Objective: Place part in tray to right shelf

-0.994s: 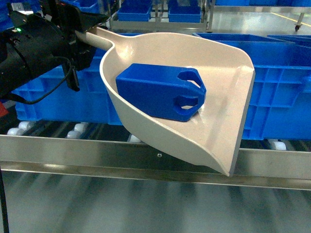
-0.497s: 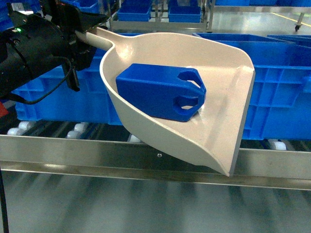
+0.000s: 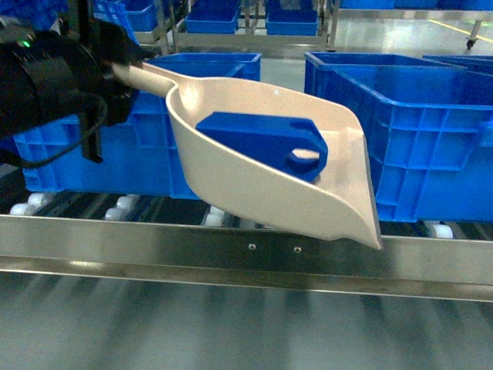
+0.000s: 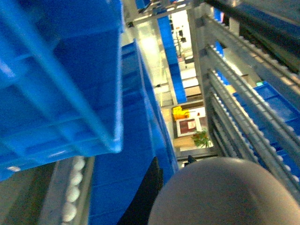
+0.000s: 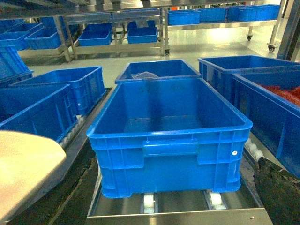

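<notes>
Blue jerrycan-shaped part [image 3: 262, 142] lies on its side inside cream dustpan tray [image 3: 254, 200], handle hole toward front lip.

Left gripper [image 3: 115, 73] clamped on tray handle at upper left; fingers mostly hidden behind black arm.

Tray held in air, tilted down to right, lip over steel front rail of roller shelf [image 3: 231, 247], in front of blue crates [image 3: 416, 139].

Empty blue crate [image 5: 171, 136] sits on rollers in right wrist view.

Right gripper state: open, empty.

Judgement: loading done; delivery to shelf not yet done.

Showing one tray [image 3: 254, 193], one part [image 3: 262, 140] lying in it, one shelf rail [image 3: 154, 247]. Standing behind in the head view: two crates [image 3: 400, 131], perhaps more, edges being cropped.
</notes>
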You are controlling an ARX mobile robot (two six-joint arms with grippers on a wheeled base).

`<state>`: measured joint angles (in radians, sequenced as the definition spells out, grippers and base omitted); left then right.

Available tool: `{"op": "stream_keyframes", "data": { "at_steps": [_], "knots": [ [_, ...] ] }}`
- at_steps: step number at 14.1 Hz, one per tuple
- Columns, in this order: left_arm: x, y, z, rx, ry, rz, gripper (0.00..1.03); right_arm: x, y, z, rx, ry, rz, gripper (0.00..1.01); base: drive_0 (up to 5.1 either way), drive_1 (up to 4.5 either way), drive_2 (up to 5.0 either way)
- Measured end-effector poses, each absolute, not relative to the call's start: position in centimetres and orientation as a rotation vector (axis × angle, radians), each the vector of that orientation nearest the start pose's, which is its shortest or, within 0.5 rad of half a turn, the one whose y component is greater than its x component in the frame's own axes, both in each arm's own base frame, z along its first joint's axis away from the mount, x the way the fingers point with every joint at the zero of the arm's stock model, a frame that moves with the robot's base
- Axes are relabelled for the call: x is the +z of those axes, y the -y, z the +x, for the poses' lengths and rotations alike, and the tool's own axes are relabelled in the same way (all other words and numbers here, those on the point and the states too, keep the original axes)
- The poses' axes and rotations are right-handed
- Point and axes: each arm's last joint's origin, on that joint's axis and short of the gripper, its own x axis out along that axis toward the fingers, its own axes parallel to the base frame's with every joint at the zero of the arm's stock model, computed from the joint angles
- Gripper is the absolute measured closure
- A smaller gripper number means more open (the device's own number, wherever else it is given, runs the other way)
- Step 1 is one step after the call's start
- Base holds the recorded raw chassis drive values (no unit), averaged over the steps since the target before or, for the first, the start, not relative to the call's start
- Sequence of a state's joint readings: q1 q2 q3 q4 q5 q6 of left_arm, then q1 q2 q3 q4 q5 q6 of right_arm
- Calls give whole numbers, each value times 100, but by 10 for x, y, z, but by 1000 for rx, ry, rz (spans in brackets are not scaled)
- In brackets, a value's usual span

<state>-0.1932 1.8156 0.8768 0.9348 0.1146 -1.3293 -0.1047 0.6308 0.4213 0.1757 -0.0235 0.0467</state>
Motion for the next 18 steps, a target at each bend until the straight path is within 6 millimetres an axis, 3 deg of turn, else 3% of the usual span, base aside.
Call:
{"op": "stream_keyframes", "data": {
  "at_steps": [2,3,5,8,9,11,13,15,18],
  "knots": [
    [254,73,353,-375,-43,-1300,91,264,16,155,-82,-31,49,3,0,0,0],
    [260,72,354,-383,-27,-1299,91,264,16,155,-82,-31,49,3,0,0,0],
    [253,58,361,-216,-61,-1306,91,264,16,155,-82,-31,49,3,0,0,0],
    [301,11,391,77,155,-1257,91,264,16,155,-82,-31,49,3,0,0,0],
    [308,-1,405,176,188,-1197,91,264,16,155,-82,-31,49,3,0,0,0],
    [313,-13,443,367,221,-1006,91,264,16,155,-82,-31,49,3,0,0,0],
    [331,-15,460,428,262,-868,91,264,16,155,-82,-31,49,3,0,0,0],
    [346,-21,454,414,309,-851,91,264,16,155,-82,-31,49,3,0,0,0],
    [340,-30,414,419,314,-885,91,264,16,155,-82,-31,49,3,0,0,0]
  ]
}}
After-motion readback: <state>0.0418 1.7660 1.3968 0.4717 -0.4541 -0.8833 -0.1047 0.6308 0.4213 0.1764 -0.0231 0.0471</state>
